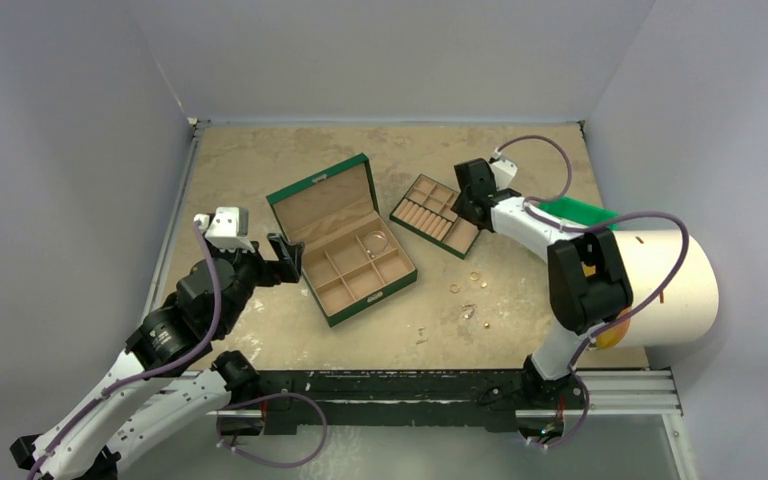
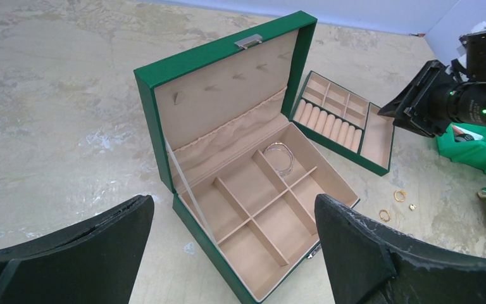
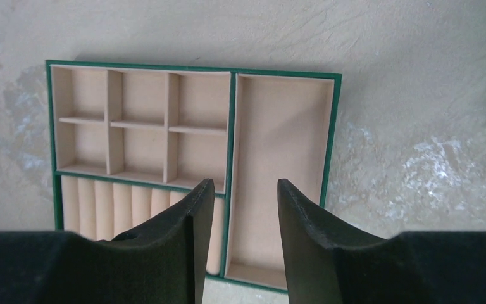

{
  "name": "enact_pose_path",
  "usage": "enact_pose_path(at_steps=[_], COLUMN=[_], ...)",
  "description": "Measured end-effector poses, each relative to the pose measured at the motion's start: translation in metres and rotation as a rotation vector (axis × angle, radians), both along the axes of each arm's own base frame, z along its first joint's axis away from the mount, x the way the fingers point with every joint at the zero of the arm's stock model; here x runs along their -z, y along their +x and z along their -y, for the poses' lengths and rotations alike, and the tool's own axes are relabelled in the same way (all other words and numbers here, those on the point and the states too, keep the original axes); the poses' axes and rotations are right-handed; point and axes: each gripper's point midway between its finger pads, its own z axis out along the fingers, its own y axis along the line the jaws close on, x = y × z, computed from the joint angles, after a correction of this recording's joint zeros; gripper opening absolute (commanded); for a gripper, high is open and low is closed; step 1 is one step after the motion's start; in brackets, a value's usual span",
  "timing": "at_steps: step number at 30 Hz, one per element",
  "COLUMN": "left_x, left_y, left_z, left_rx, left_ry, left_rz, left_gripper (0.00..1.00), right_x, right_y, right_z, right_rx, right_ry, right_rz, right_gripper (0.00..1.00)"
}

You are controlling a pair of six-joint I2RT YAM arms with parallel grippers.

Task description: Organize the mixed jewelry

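the wire hoop [image 1: 375,240] is sitting in the green box [image 1: 320,205], small rings [image 1: 474,275] are lying on the table [image 1: 250,170], left pincer [image 2: 234,221] and right pincer [image 3: 243,196] are gaping empty.

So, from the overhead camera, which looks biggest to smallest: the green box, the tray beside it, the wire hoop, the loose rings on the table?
1. green box
2. slotted tray
3. wire hoop, inside the box
4. loose rings; too alike to rank among themselves
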Motion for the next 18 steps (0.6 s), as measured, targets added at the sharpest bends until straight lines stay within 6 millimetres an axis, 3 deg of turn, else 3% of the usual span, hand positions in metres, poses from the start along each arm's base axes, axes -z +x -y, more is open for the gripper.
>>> enact_pose_path(at_steps=[6,18], left_x=[0.000,0.000], left_y=[0.000,0.000], left_z=[0.000,0.000], left_rx=[0.000,0.000], left_ry=[0.000,0.001], left_rz=[0.000,-0.001], left_gripper=[0.98,0.99], right_x=[0.022,0.039], right_y=[0.012,0.020], right_z=[-0.004,-0.014], right_rx=[0.003,-0.006], right_ry=[0.028,0.049], right_rz=[-0.037,-0.074], right_gripper=[0.42,0.38])
